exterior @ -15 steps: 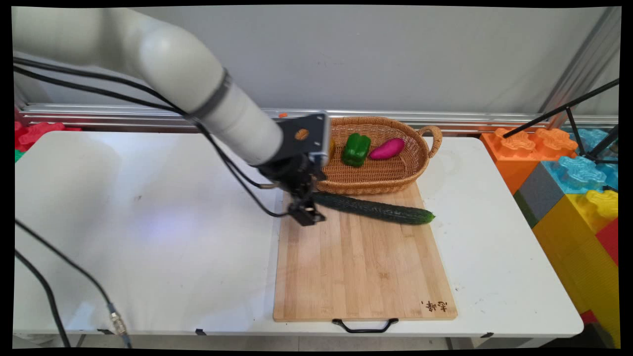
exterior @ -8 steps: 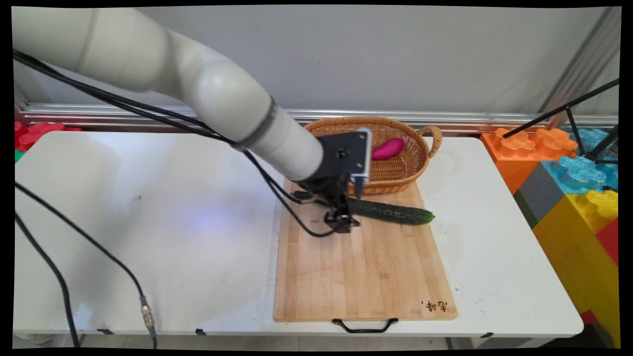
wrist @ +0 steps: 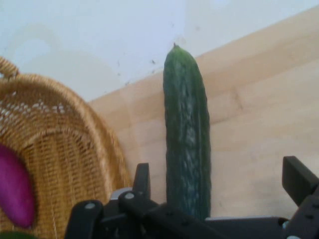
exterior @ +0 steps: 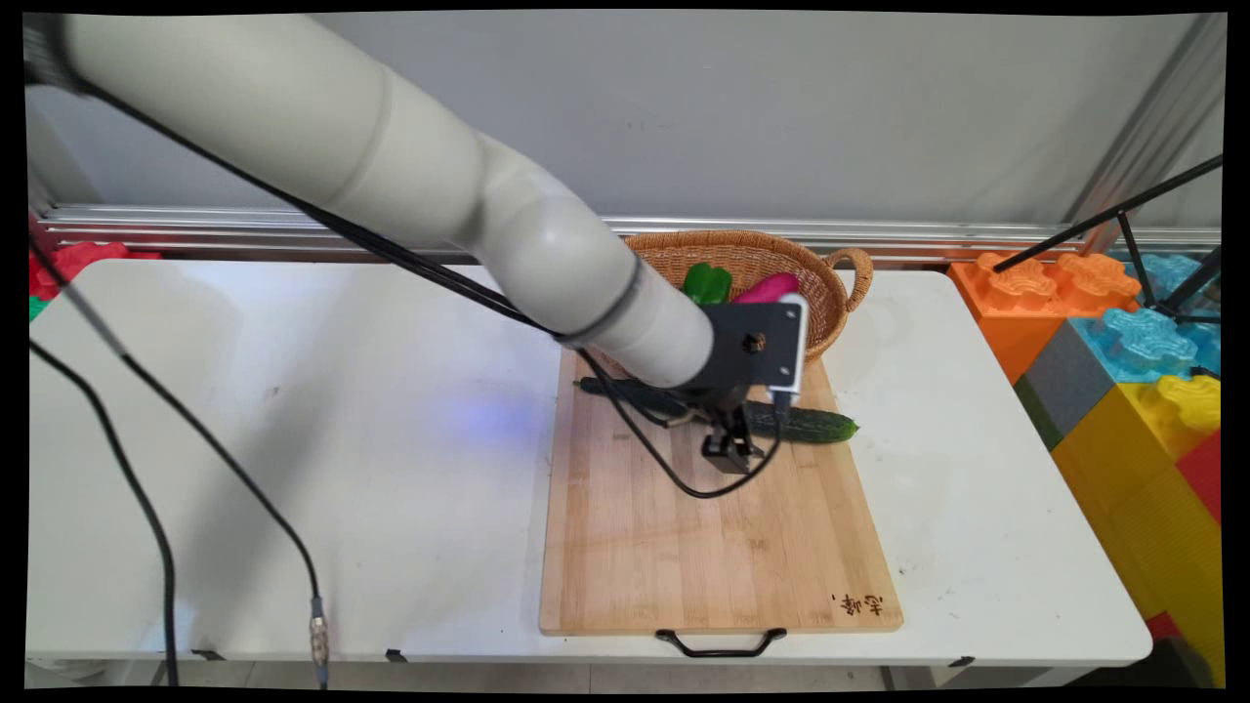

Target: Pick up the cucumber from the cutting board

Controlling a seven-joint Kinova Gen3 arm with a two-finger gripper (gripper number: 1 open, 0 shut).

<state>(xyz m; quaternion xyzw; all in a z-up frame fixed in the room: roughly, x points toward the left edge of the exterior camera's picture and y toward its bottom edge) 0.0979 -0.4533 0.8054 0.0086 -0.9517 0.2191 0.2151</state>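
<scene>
Gripper (exterior: 730, 451) slides right along the cucumber (wrist: 186, 139).
Now over its middle, jaws spread, straddling it above the cutting board (exterior: 718, 547); nothing pinched.

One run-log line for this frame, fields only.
end effector: open, over cucumber | cucumber: flat on cutting board, between the fingers | basket: beside, holds green pepper, purple vegetable

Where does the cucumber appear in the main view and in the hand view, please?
Main view: the cucumber lies across the far end of the cutting board, right of centre, partly hidden by the arm.
Hand view: the cucumber runs upright through the picture's middle, between the open claw's fingers.
Shared landmark: the wicker basket beside it.
</scene>
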